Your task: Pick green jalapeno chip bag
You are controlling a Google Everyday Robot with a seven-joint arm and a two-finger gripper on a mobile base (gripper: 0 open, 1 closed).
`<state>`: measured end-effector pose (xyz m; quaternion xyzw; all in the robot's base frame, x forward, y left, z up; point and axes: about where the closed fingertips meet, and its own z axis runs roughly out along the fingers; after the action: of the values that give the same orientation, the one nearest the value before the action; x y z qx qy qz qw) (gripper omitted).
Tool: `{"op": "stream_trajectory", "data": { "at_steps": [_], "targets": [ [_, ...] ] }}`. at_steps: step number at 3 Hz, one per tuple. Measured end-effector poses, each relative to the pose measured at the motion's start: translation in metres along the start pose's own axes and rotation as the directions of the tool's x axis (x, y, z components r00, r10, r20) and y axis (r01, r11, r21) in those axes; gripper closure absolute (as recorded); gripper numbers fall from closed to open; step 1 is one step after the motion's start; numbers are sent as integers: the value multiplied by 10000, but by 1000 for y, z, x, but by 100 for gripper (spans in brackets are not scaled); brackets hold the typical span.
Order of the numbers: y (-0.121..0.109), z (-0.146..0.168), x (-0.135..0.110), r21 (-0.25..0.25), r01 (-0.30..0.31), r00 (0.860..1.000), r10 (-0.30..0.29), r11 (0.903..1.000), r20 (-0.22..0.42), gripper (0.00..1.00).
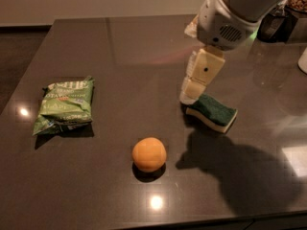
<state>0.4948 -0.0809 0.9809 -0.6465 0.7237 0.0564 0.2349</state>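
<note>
The green jalapeno chip bag (64, 106) lies flat on the dark table (139, 51) at the left, crinkled and shiny with white lettering. My gripper (191, 94) hangs from the arm at centre right, its cream fingers pointing down just left of the sponge. It is far to the right of the bag and holds nothing that I can see.
An orange ball (149, 154) sits in front of the centre. A green-topped yellow sponge (212, 112) lies right of the gripper. Dark objects (280, 20) and something white (303, 61) stand at the far right. The table's near edge runs along the bottom.
</note>
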Motion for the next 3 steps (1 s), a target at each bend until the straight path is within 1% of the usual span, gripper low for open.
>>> {"op": "stream_trajectory", "data": {
  "at_steps": [1, 2, 3],
  "targets": [
    [-5, 30, -44, 60, 332, 9985, -334, 9994, 431, 0],
    [-6, 64, -90, 68, 452, 9970, -455, 9990, 630, 0],
    [6, 100, -124, -195, 549, 9969, -537, 9983, 581, 0]
  ]
}}
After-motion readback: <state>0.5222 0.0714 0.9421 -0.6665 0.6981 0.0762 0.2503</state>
